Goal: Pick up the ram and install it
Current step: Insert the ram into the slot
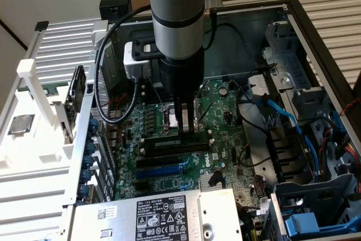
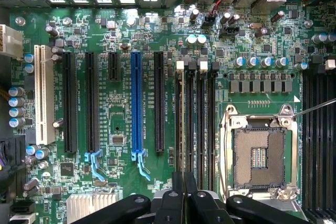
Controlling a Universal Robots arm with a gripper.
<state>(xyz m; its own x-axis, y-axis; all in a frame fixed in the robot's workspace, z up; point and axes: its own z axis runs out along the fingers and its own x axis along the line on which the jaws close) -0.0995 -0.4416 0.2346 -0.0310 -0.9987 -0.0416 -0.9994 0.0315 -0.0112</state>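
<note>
Deep inside an open desktop case (image 1: 316,38), the arm's gripper (image 1: 183,127) is reaching straight down to the black memory slots (image 2: 202,124) beside the empty, silver-framed processor socket (image 2: 260,150). Its jaws are standing almost pressed together and appear to be pinching the top edge of the ram (image 1: 169,142), which is sitting edge-up along one of those slots. It is a thin green stick carrying flat dark chips.

The stick is looking light and stiff yet brittle, likely tolerating force only along its own plane. Its bare upper edge, near the middle, is offering the safest hold, clear of the chips and the contacts below. Its smooth faces are probably giving little friction.

Around it, the glossy green motherboard (image 1: 225,111) is bristling with small metal-capped capacitors and hard plastic connectors, among them a long blue expansion slot (image 2: 137,103). A grey sheet-metal power supply (image 1: 152,215) is lying close by.
</note>
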